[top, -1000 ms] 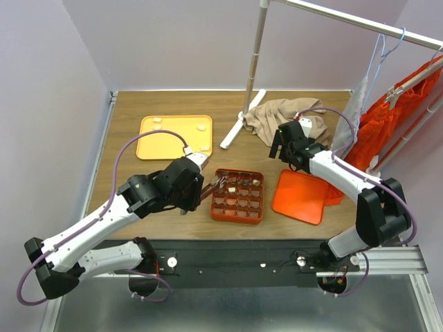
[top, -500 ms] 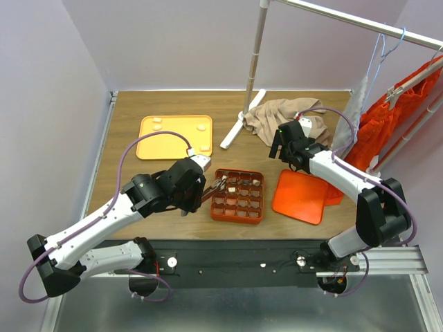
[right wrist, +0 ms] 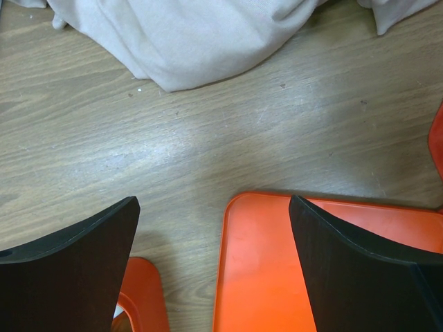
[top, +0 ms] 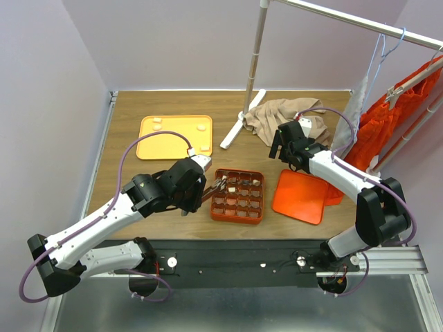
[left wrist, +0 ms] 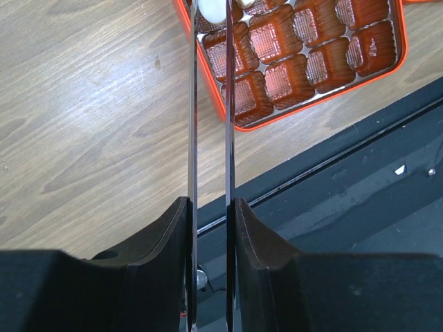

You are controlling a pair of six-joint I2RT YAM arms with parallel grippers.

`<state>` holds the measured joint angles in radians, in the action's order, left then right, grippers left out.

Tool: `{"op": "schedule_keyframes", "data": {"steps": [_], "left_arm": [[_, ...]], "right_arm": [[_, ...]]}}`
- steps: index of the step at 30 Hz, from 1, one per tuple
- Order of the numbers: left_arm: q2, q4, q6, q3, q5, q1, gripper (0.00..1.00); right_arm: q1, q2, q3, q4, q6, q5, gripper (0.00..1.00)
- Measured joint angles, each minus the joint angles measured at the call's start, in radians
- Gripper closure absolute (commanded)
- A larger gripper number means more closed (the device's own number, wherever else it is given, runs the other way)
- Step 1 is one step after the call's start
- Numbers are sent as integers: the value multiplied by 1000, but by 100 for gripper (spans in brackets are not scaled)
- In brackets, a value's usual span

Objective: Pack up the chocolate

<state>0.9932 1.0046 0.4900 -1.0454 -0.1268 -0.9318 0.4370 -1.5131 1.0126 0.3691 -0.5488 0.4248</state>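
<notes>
L gripper (top: 196, 202) is at the far-left corner of the orange gridded box (top: 237, 196). Jaws are narrow, and its two long thin metal blades (left wrist: 192, 104) pinch a cream-white choc lump (left wrist: 211, 8) betw their tips. In the L wrist view the lump hangs over the box's corner cell at the very top edge of frame; can't tell if it touches the cell floor. Cells closer to that cam show a shiny ribbed liner. In the top view a few pcs lie in the box's far row, w/ cream pcs (top: 256, 182) toward its right end; the ones beside the blade tips are too small to tell colour. More cream lumps (top: 202, 126) sit on the flat yellow-orange tray (top: 173, 145) at the far-left of the table, well apart from the box. R gripper (right wrist: 213, 207) has jaws spread wide w/ nothing betw them. It hovers over bare wood table (right wrist: 208, 138), w/ beige cloth (right wrist: 208, 34) beyond the fingertips and the orange lid (right wrist: 256, 277) under the R-hand finger. The lid lies flat just right of the box, apart from it. The white rack base (top: 242, 124) stands betw tray and cloth, and an orange garment (top: 398, 111) hangs at the far right.
</notes>
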Motion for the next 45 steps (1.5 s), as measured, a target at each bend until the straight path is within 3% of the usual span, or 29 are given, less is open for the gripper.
{"op": "schedule_keyframes", "data": {"steps": [4,7,32,40,45], "left_arm": [[0,0,0,0,0,0,71],[0,0,0,0,-1,0,63],[-4,0,-4,-5,-13,0,54],[-4,0,-7,-7,-12,0,54],[-4,8,-6,-21,-26,0,68]], "right_arm": [[0,0,0,0,0,0,2],[0,0,0,0,0,0,2],[0,0,0,0,0,-1,2],[0,0,0,0,0,-1,2],[0,0,0,0,0,-1,2]]}}
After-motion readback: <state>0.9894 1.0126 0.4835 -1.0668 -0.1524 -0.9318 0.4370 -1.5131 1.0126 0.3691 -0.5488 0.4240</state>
